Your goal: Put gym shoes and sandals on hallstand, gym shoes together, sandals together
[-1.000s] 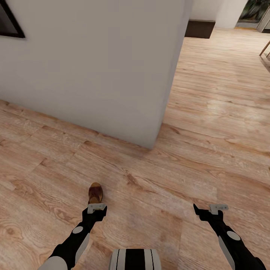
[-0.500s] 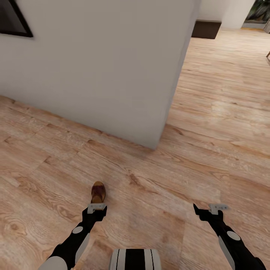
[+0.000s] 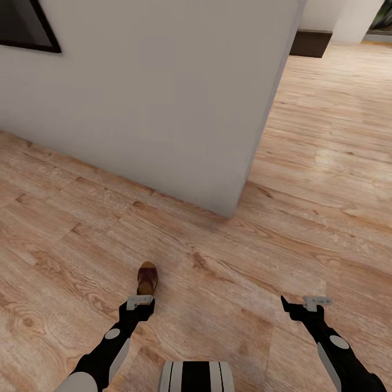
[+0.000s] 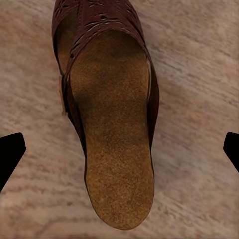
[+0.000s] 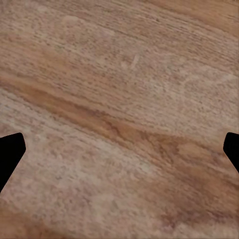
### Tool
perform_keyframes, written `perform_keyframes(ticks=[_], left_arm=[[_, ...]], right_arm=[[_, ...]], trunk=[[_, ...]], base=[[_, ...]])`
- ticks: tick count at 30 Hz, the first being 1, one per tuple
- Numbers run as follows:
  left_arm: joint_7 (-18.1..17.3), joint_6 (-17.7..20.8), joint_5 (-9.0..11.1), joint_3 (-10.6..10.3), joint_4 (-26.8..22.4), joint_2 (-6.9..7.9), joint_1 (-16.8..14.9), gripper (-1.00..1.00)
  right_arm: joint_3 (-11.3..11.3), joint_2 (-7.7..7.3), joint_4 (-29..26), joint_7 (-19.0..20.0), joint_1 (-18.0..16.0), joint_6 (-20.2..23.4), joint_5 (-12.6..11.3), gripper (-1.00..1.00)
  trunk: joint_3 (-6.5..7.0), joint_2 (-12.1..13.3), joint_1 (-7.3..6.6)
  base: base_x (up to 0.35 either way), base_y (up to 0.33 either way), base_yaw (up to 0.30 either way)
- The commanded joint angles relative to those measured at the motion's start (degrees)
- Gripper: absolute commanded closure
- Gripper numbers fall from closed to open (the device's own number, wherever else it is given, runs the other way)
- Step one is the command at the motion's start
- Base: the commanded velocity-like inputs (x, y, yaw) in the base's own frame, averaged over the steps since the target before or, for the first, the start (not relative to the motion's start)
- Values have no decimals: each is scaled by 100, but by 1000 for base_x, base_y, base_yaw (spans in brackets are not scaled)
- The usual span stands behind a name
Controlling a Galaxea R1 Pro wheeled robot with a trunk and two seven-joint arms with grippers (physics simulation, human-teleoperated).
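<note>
One brown sandal [image 3: 147, 278] with a maroon strap and tan footbed lies on the wood-plank corridor floor [image 3: 245, 283]. My left gripper [image 3: 140, 301] hovers over its heel half. In the left wrist view the sandal [image 4: 112, 124] lies lengthwise between the two black fingertips [image 4: 10, 154], which stand far apart and clear of it: the left gripper [image 4: 119, 154] is open. My right gripper [image 3: 302, 304] hangs over bare floor, also open [image 5: 119, 154] with nothing between its fingers. The gym shoes and the hallstand are out of view.
A pale grey wall [image 3: 163, 109] runs across the view ahead, its corner [image 3: 233, 209] just right of centre. A dark framed panel [image 3: 24, 27] hangs on it at the upper left. Open floor continues to the right toward a dark low unit [image 3: 310, 42].
The whole picture has slid to the right, so the camera has moved; wall corner and sandal drift with it. Both arms keep their places in the view, grippers still open.
</note>
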Motion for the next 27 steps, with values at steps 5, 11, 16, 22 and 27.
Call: perform_keyframes(ticks=[5, 11, 16, 22, 27], left_arm=[[-19, -18, -16, 37, 5, -4, -2, -100], [-19, -18, -21, 19, 5, -10, -3, -100], [-19, -18, -23, -3, 5, -15, -4, -100], [-14, -112, -29, -10, 17, -13, -7, -100], [-14, -359, -31, -10, 54, -14, -10, -100]], right_arm=[[-22, 2, 5, 46, -3, -16, -8, -100], [-82, 2, 4, 44, -3, -15, -7, -100], [-200, 2, 4, 45, -3, -15, -6, -100], [-274, 2, 4, 46, -3, -13, -6, -100], [-284, 2, 4, 46, -3, -15, -6, -100]], trunk=[[-100, -6, 9], [-278, -14, 25], [-433, -21, 38], [-619, -29, 53], [-775, -36, 66]], base=[[0, 0, 3], [0, 0, 0], [0, 0, 0], [0, 0, 0], [0, 0, 0]])
